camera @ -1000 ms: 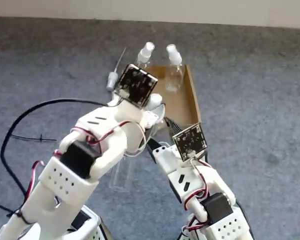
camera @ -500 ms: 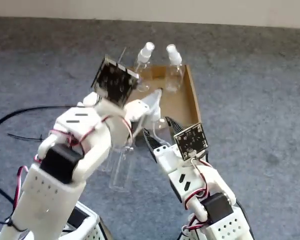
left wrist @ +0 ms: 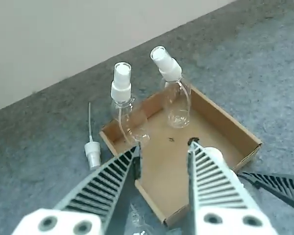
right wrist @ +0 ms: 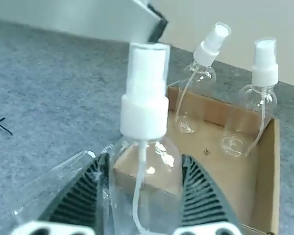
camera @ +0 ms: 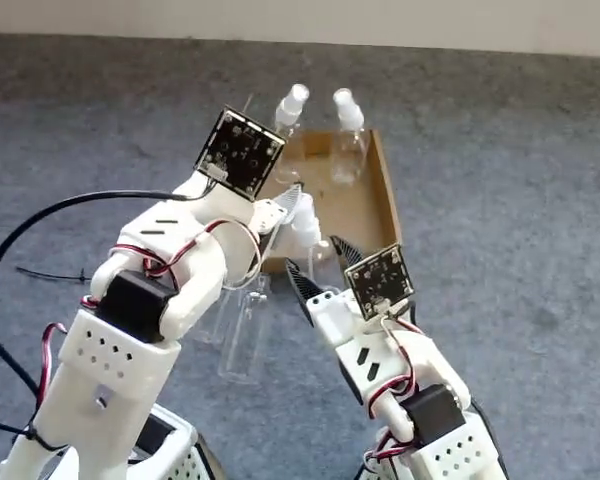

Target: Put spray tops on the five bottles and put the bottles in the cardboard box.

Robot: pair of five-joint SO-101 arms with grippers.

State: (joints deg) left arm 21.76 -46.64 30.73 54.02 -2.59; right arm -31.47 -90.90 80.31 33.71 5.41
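Grey carpet [camera: 500, 200] lies beneath. The left gripper [left wrist: 161, 166] has been shifted aside, jaws parted, empty; 1 capped bottle [camera: 306, 224], at frame centre, is clamped by the right gripper [right wrist: 143, 198], ready for the cardboard box [camera: 389, 205].

Box [left wrist: 162, 165] near half seemingly free, bottles [left wrist: 177, 98] beyond

A brown cardboard box [left wrist: 186, 164] lies open on the grey carpet [camera: 500, 150]. Two clear plastic bottles with white spray tops [left wrist: 127, 115] [left wrist: 175, 98] stand at its far end. A third capped bottle [right wrist: 147, 183] stands straight up in the right gripper [right wrist: 143, 169]. One loose white spray top [left wrist: 92, 152] lies beside the box. Bare clear bottles [camera: 245, 345] lie nearby.
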